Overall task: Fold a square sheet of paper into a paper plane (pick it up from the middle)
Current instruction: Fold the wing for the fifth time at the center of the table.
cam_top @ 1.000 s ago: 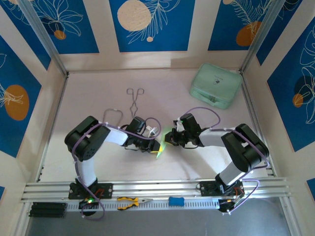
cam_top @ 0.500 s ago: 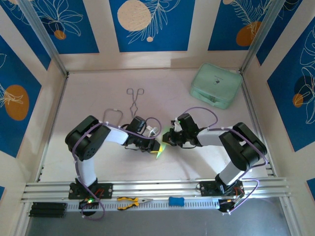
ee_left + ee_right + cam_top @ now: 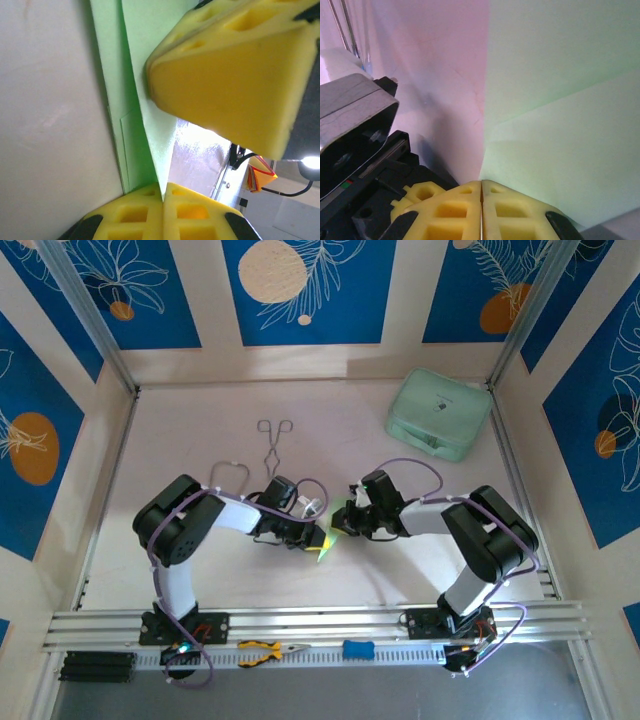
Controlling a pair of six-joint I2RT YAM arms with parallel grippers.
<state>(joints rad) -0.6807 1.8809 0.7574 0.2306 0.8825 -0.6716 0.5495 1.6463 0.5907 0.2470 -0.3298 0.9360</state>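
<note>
From above, the left claw (image 3: pixel 312 536) and right claw (image 3: pixel 340 524) meet tip to tip mid-table, with the green paper (image 3: pixel 325 545) between them. Tongs (image 3: pixel 273 445) lie behind, and a mint case (image 3: pixel 438 415) sits far right.

In the left wrist view, the left claw's yellow pads (image 3: pixel 135 215) are pressed together on the paper's edge, and the right claw's pad lies against the sheet.

In the right wrist view, the right claw's pads (image 3: pixel 510 210) are nearly closed, close to the paper's creased corner.
</note>
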